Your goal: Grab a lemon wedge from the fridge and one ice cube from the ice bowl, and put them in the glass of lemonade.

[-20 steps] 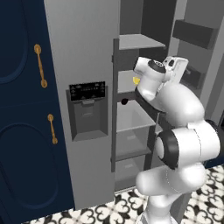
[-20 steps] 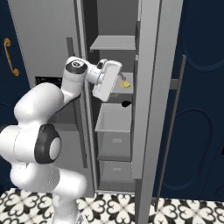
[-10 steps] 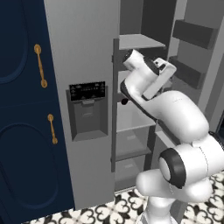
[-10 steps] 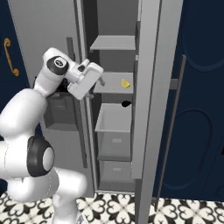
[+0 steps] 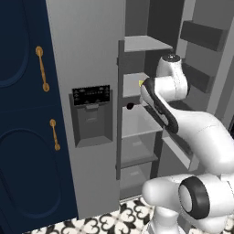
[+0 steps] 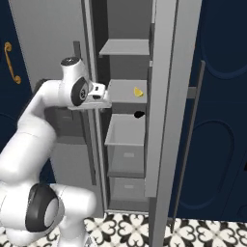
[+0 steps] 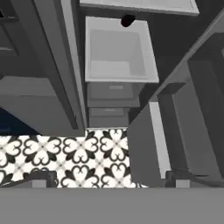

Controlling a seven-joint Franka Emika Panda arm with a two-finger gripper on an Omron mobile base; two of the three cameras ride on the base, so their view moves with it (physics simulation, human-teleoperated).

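Observation:
The grey fridge (image 5: 87,50) stands with its right door (image 6: 166,96) swung open. On a middle shelf inside lies the tiny yellow lemon wedge (image 6: 138,91), whose corner peeks out beside my arm (image 5: 140,83). My gripper (image 6: 102,102) hangs at the left edge of the opening, left of the wedge and apart from it, pointing downward. In the hand view its fingertips (image 7: 40,178) stand wide apart, so the gripper (image 7: 109,179) is open with nothing between them. The ice bowl and the glass of lemonade are out of view.
A small black object (image 6: 139,115) sits at the back of the level below the wedge. Under it is a pale open bin (image 7: 118,52) above two drawers. Navy cabinets with brass handles (image 5: 43,68) flank the fridge. The door's shelves (image 5: 201,36) jut out at right.
My hand has pulled back leftward from the lemon wedge's shelf to the edge of the opening and tipped downward. The wedge still lies on its shelf.

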